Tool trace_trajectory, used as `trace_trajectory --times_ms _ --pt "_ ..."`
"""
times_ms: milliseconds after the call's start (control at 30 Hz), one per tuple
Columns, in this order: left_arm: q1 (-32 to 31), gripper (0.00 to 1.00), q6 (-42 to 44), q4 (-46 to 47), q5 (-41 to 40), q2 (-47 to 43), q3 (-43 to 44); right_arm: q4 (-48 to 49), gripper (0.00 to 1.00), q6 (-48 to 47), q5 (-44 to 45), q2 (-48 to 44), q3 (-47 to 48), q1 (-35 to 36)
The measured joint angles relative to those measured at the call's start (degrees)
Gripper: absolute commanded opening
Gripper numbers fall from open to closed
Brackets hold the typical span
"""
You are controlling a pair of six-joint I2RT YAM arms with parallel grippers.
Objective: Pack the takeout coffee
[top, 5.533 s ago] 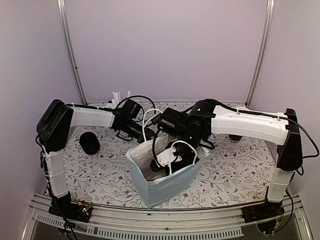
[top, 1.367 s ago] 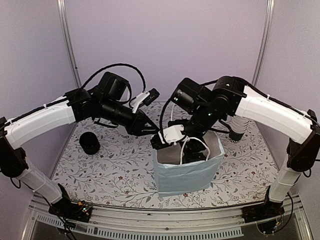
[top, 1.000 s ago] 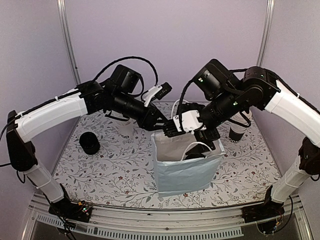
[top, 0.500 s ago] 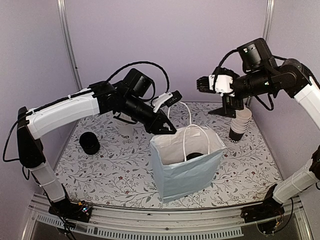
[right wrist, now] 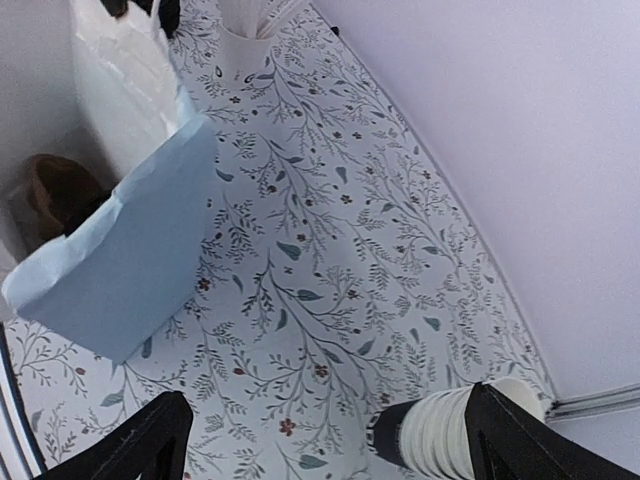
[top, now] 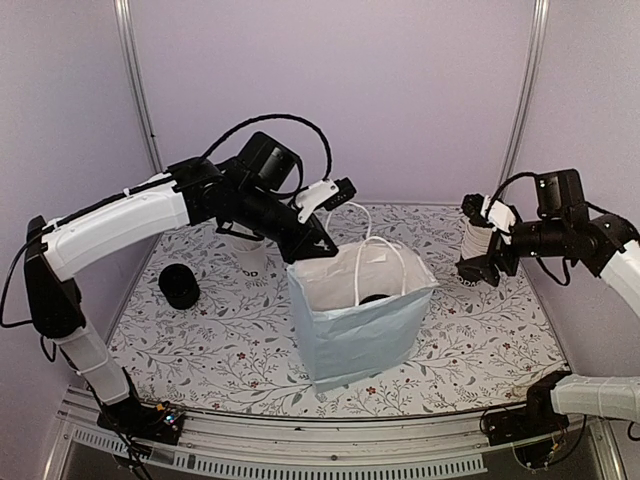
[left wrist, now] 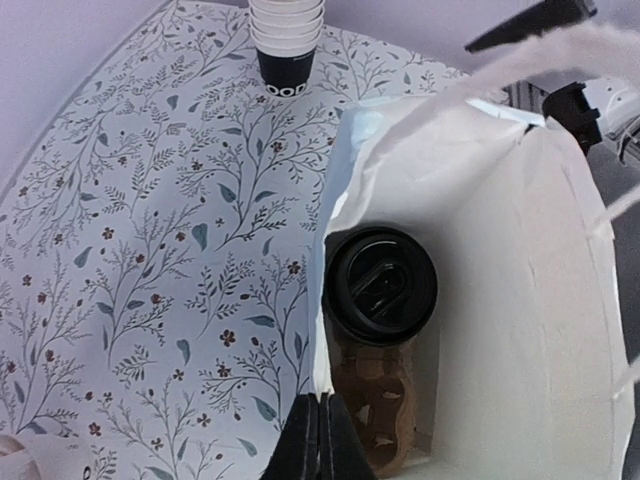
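Observation:
A pale blue paper bag point(top: 360, 325) stands upright at the table's middle. Inside it, the left wrist view shows a black-lidded takeout coffee cup point(left wrist: 382, 285) seated in a brown pulp carrier point(left wrist: 380, 415). My left gripper point(left wrist: 322, 440) is shut on the bag's far-left rim point(top: 318, 243), with the white paper edge pinched between its fingers. My right gripper point(right wrist: 335, 450) is open and holds nothing. It hangs at the table's right side, by a stack of paper cups point(right wrist: 440, 435). The right wrist view catches the carrier point(right wrist: 55, 190) through the bag's mouth.
The stack of nested cups point(top: 478, 240) stands at the right, close to my right fingers. A black round object point(top: 180, 286) lies at the table's left. A white cup of straws point(right wrist: 245, 25) stands behind the bag. The bag's white handles point(top: 375, 262) stick up.
My left gripper has closed on the bag's rim. My right arm has pulled up out of the bag and swung right and down beside the cup stack. The bag shifted slightly left.

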Motion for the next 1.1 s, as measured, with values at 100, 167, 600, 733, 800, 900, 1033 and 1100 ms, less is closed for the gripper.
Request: trace_trajectory --times_ms 100,167,600,733,800,900,1033,1100 --pt "0.00 0.00 1.57 -0.81 -3.91 -1.07 0.00 5.38 0.99 4.94 -5.79 -4.20 -11.23 -1.79" --pt "0.00 0.00 2.56 -1.27 -6.21 -1.84 0.04 8.28 0.99 7.34 -8.41 -5.64 -16.76 -3.85" --pt "-5.64 0.03 3.17 0.04 -11.17 -2.84 -0.13 19.91 0.99 13.20 -16.22 -5.68 -26.67 -8.15" --pt "-11.50 0.06 1.60 1.60 -13.27 -3.30 -1.77 20.68 0.99 13.20 -17.00 -4.81 -26.67 -8.15" --pt "-14.43 0.07 0.50 1.90 -14.62 -3.91 -2.45 20.72 0.99 13.20 -17.27 -4.28 -26.69 -8.15" --pt "-18.97 0.08 -1.09 2.25 -16.61 -5.14 -3.78 20.74 0.99 13.18 -17.51 -3.80 -26.69 -8.15" --pt "-24.11 0.09 -3.04 2.43 -19.65 -5.99 -5.90 20.94 0.99 13.18 -17.75 -2.75 -26.69 -8.15" --pt "-25.73 0.09 -4.17 2.49 -20.72 -6.03 -6.93 21.00 0.99 13.16 -17.77 -2.08 -26.69 -8.15"
